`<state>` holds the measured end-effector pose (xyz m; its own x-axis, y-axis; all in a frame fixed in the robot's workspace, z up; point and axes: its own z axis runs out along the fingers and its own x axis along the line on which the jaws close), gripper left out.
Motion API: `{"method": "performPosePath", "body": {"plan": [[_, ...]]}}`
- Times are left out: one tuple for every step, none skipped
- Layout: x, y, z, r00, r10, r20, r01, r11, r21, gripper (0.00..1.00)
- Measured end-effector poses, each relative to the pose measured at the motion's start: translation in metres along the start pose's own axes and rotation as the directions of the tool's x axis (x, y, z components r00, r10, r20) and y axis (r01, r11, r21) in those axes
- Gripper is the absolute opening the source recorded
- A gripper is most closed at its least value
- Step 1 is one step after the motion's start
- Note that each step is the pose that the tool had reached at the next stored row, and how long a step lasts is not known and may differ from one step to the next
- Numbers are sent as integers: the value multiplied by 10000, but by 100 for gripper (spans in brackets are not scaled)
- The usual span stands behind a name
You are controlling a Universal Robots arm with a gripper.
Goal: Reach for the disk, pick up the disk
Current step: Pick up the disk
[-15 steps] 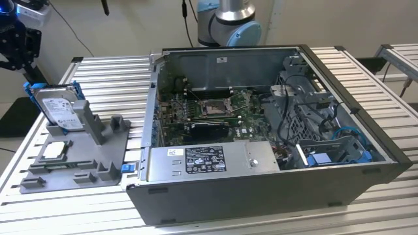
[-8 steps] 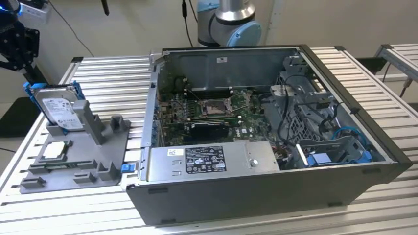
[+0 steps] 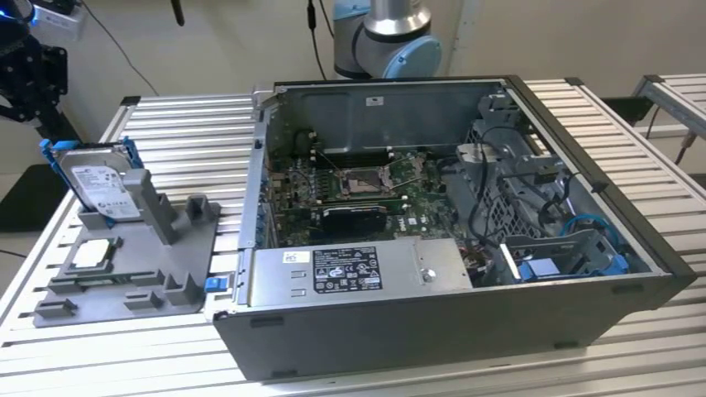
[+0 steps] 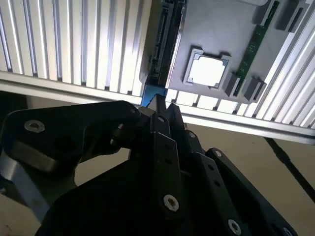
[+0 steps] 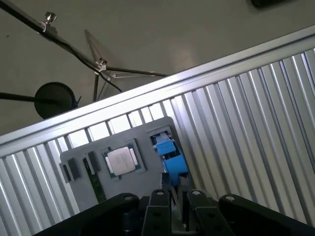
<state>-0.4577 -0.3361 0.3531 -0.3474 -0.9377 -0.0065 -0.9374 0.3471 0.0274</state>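
Blue-framed disk (image 3: 99, 186) upright in grey holder (image 3: 165, 265) | gripper (image 5: 173, 182) near its top edge | opening: cannot tell

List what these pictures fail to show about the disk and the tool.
- Exterior view: the lower part of the disk is hidden behind the grey holder.
- Second wrist view: the disk is edge-on, so its label is out of sight, and the tool covers its near end.
- Both wrist views: it cannot be told whether the tool touches the disk.
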Motion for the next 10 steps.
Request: {"method": "performPosePath", "body": {"plan": [[0,0,0,10000,0,0,0,10000,0,0],[0,0,0,10000,-1,0,1,10000,0,0],[0,0,0,10000,-1,0,1,10000,0,0],[0,0,0,10000,-1,0,1,10000,0,0],[0,0,2,10000,0,0,0,10000,0,0],[-1,-1,7,10000,-1,2,1,10000,2,0],[0,0,16,10000,-1,7,1,10000,0,0],[0,0,29,10000,-2,10,2,10000,-3,0],[-1,-1,46,10000,-10,14,10,10000,-4,0],[-1,-2,62,10000,-38,18,39,10000,-3,0]]}}
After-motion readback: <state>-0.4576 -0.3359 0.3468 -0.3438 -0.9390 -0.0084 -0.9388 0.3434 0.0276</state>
